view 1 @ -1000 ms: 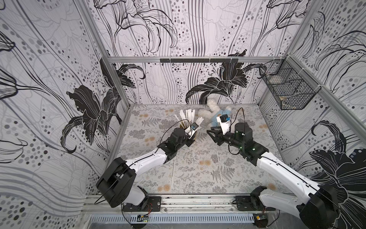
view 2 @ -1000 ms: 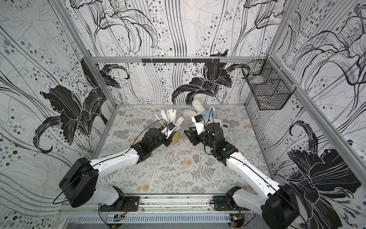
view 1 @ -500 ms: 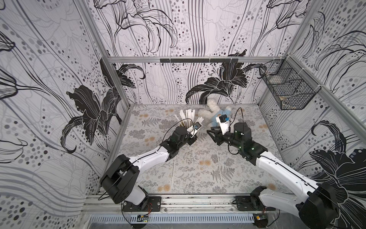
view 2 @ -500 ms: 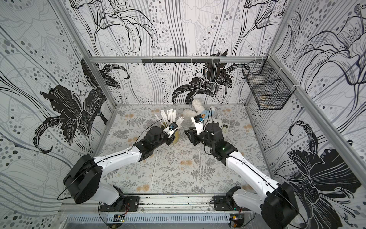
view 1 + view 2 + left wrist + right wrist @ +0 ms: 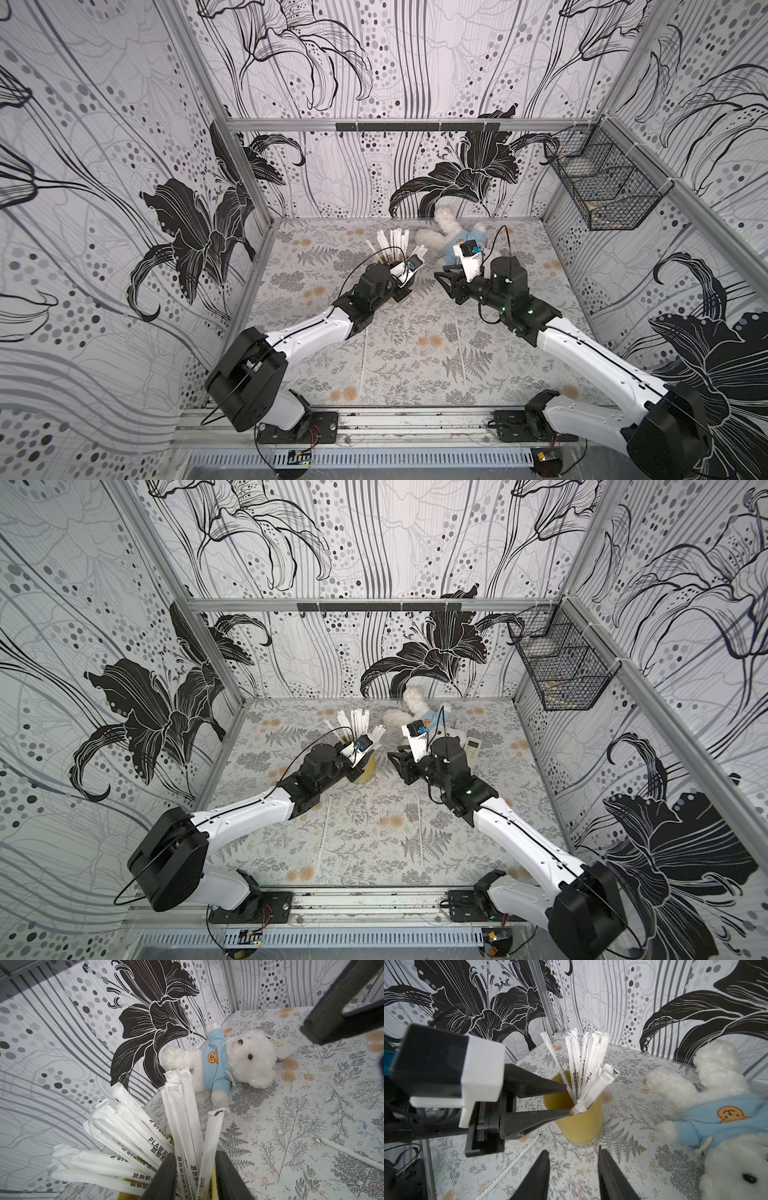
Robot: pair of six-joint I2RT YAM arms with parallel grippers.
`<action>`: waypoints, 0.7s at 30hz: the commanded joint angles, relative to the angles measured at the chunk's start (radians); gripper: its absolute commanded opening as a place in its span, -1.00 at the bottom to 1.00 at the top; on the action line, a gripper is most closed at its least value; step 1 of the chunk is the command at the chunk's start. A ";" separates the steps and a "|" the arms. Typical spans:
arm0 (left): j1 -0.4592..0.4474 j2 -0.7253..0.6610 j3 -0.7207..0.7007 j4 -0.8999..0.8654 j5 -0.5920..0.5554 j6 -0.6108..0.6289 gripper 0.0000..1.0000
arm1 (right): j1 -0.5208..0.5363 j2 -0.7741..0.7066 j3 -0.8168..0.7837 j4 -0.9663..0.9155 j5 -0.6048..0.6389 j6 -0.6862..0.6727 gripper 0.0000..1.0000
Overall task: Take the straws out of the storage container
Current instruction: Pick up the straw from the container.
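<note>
Left arm [image 5: 309, 332] and right arm [image 5: 582, 353] both show glossy white link shells, bulky black joint housings [image 5: 249, 386], thin black cables [image 5: 468, 1012] outside, green indicator lights [image 5: 468, 791], white printed camera brackets [image 5: 481, 1068], tapered matte-black fingers [image 5: 533, 1085].

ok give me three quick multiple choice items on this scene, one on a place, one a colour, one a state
1. Where do the straws stand? A in the yellow cup; B in a glass jar; C in a cardboard box.
2. The teddy has a jumper that is: A red; B light blue; C green.
3. The left end effector is: A shut; B open, jaws either side of some straws; C out of view.
1 A, they fan from its rim; 2 B, clear in the left wrist view; 3 B, a gap shows between its tips.
</note>
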 commanded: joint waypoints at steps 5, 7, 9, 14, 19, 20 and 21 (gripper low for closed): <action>0.007 0.050 0.045 0.040 -0.011 0.023 -0.29 | 0.005 -0.008 0.010 0.021 0.019 -0.024 -0.16; 0.008 0.063 0.056 0.037 -0.004 0.023 -0.32 | 0.005 -0.009 0.012 0.017 0.021 -0.026 -0.16; 0.008 0.074 0.069 0.028 0.006 0.028 -0.37 | 0.004 -0.007 0.014 0.016 0.025 -0.027 -0.16; 0.007 0.072 0.079 0.025 -0.002 0.026 -0.80 | 0.005 -0.011 0.010 0.011 0.033 -0.030 -0.17; 0.007 0.025 0.060 0.019 -0.010 0.032 -0.86 | 0.005 -0.020 0.008 0.012 0.038 -0.032 -0.16; 0.007 0.014 0.057 0.016 -0.014 0.034 -0.87 | 0.005 -0.020 0.008 0.011 0.038 -0.032 -0.16; 0.008 0.005 0.055 0.015 -0.016 0.036 -0.87 | 0.005 -0.021 0.007 0.010 0.038 -0.032 -0.16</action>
